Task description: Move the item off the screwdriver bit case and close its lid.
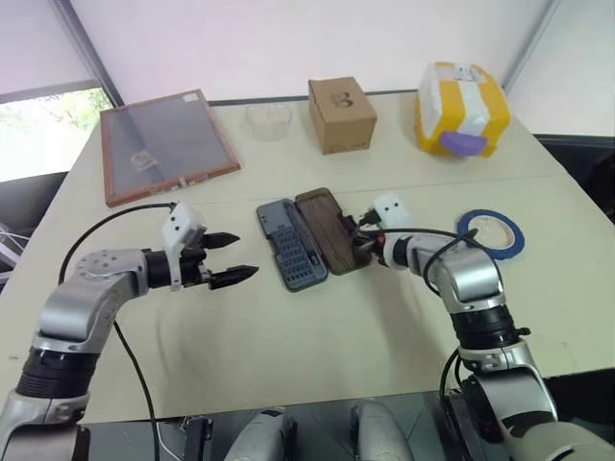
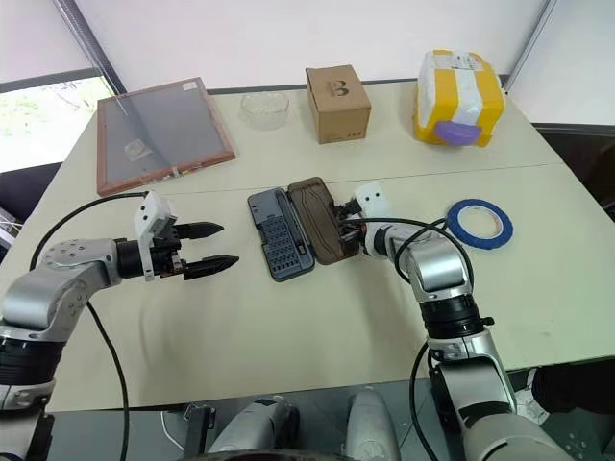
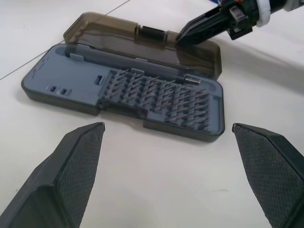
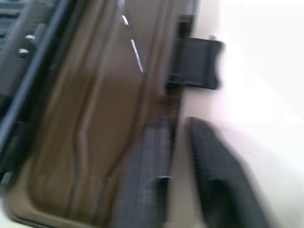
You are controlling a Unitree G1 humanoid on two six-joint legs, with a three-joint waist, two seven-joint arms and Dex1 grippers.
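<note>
Beige surface. Screwdriver bit case, flat, rectangular, lying open mid-surface, long axis running away from the robot: ribbed grey-blue tray, smoky-brown lid alongside. Blue tape ring well right. Left end effector spread; right end effector pressed together at the lid's edge.

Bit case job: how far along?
Done: the blue tape roll lies on the table, clear of the bit case. In hand: the right gripper is shut at the outer edge of the lid. Left: the lid lies open flat, so it needs folding over.
</note>
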